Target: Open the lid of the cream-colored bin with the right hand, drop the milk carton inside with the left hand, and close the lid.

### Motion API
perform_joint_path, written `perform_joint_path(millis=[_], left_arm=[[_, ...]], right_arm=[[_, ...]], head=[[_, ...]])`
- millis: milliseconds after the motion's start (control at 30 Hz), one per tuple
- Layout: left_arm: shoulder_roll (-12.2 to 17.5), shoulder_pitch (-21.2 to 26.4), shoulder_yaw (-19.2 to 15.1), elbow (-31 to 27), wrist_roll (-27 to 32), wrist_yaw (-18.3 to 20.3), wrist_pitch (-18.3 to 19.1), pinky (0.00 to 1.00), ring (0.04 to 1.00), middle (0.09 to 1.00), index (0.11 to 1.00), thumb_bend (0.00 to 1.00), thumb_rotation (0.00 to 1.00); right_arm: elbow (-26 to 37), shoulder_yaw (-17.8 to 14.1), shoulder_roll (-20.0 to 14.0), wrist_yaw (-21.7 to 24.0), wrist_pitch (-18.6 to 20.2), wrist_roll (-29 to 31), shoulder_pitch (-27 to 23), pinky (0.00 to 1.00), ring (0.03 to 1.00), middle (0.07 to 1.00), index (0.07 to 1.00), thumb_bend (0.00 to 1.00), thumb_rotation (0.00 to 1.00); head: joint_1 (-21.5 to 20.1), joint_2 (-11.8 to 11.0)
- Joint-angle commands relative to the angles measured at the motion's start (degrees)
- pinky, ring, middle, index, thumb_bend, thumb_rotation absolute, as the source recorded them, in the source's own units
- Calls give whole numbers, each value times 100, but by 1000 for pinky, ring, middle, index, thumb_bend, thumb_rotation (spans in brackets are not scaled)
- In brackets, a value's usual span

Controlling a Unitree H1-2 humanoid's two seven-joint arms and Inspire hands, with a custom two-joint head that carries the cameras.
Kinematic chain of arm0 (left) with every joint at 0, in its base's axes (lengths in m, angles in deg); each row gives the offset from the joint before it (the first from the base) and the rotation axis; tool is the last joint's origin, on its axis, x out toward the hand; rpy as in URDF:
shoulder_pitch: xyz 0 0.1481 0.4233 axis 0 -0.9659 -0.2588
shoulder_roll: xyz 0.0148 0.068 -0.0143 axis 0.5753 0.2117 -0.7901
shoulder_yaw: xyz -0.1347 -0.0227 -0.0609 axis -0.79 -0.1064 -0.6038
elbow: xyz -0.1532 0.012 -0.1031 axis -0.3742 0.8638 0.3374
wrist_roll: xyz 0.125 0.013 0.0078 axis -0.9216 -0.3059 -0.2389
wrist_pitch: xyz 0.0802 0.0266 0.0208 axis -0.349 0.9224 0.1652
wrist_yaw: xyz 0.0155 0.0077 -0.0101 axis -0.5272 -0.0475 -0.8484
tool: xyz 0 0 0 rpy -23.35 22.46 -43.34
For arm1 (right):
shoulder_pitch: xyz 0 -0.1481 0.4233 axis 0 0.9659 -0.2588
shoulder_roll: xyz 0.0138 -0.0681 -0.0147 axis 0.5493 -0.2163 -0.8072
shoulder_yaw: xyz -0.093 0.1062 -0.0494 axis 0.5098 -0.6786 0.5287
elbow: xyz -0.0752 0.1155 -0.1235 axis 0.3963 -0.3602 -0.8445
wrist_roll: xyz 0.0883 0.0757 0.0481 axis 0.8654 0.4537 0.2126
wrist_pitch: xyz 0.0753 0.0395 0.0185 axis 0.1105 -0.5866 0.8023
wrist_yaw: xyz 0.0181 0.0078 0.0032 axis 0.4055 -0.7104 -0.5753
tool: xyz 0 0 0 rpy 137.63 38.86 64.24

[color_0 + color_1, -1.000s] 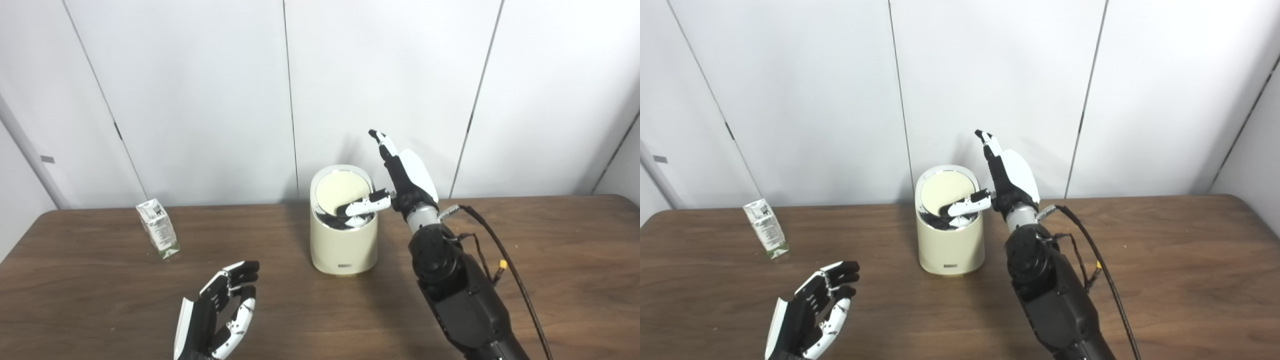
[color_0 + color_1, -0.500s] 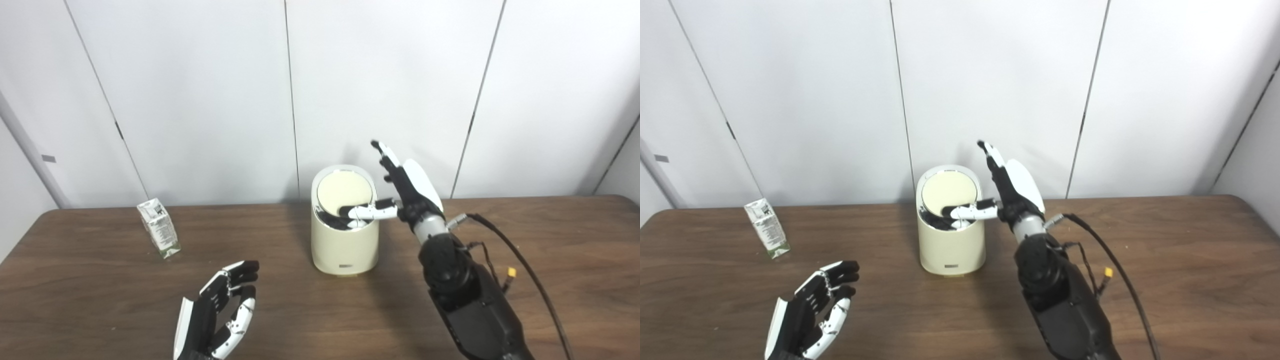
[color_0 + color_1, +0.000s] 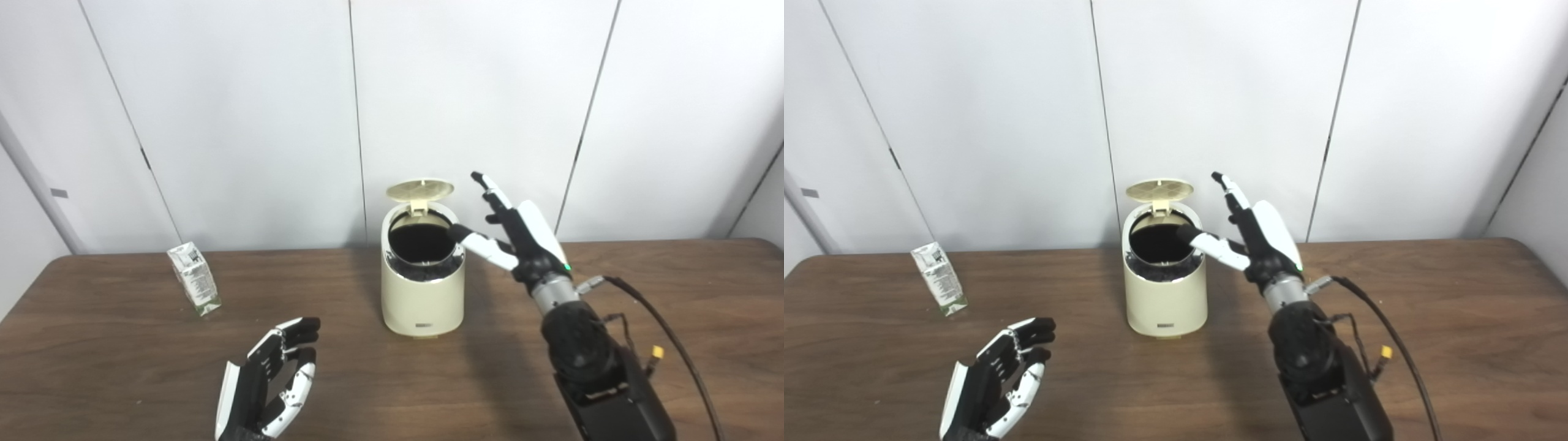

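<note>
The cream-colored bin (image 3: 421, 294) stands on the brown table near its back middle. Its round lid (image 3: 420, 189) stands open at the back, and the dark inside shows. My right hand (image 3: 520, 236) is open just right of the bin's rim, fingers up, thumb reaching toward the rim. The milk carton (image 3: 194, 286) stands tilted at the back left of the table, apart from both hands. My left hand (image 3: 269, 380) is open and empty above the table's front, well in front of the carton.
The brown table (image 3: 122, 367) runs the full width, with white wall panels behind it. A black cable (image 3: 667, 334) trails from my right arm over the table's right side.
The bin's lid has sprung open from tilted in the rim to standing up at the back. My right hand has drawn back to the right and its thumb has left the lid.
</note>
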Motion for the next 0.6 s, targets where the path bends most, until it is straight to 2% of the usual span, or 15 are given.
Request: perform_joint_path(millis=[0, 133, 233, 300, 333, 400, 433, 467, 500, 567], left_arm=[[8, 105, 13, -94, 12, -47, -162, 655, 736, 755, 748, 188, 364], [10, 101, 7, -103, 48, -41, -184, 656, 739, 756, 747, 189, 365], [15, 101, 2, -111, 85, -31, -184, 656, 738, 756, 748, 185, 357], [17, 105, -7, -112, 113, -29, -179, 659, 739, 758, 747, 190, 330], [17, 105, -10, -115, 108, -32, -169, 658, 738, 757, 746, 193, 329], [29, 103, -16, -121, 104, -31, -148, 657, 737, 756, 746, 195, 333], [42, 102, -20, -127, 119, -23, -139, 657, 736, 755, 748, 195, 337], [54, 98, -24, -134, 135, -15, -131, 656, 735, 754, 748, 195, 338], [66, 96, -26, -136, 144, -11, -134, 655, 733, 752, 748, 194, 338], [83, 92, -26, -143, 150, -4, -137, 655, 735, 752, 747, 189, 324]], right_arm=[[461, -166, -52, -42, -217, 132, -25, 829, 941, 967, 957, 957, 1000], [976, -376, -57, -52, -405, 365, 401, 846, 940, 968, 959, 885, 942], [1169, -477, -38, -196, -685, 375, 828, 818, 914, 941, 934, 825, 892], [1216, -564, 46, -382, -888, 378, 1097, 754, 863, 886, 886, 714, 798], [1234, -595, 82, -457, -952, 364, 1199, 721, 833, 855, 859, 630, 712], [1257, -664, 180, -630, -1109, 359, 1491, 694, 809, 830, 838, 566, 643], [1242, -699, 237, -750, -1246, 364, 1696, 609, 728, 757, 762, 427, 371], [1212, -728, 282, -850, -1393, 386, 1876, 577, 695, 727, 728, 369, 251], [1157, -762, 308, -917, -1585, 460, 2060, 563, 677, 710, 708, 327, 190], [1097, -789, 306, -944, -1870, 550, 2331, 558, 665, 696, 695, 275, 291]], head=[[6, -5], [12, 13], [20, 8], [14, 15], [14, 15], [17, 10], [19, 19], [8, 18], [10, 12], [28, 10]])
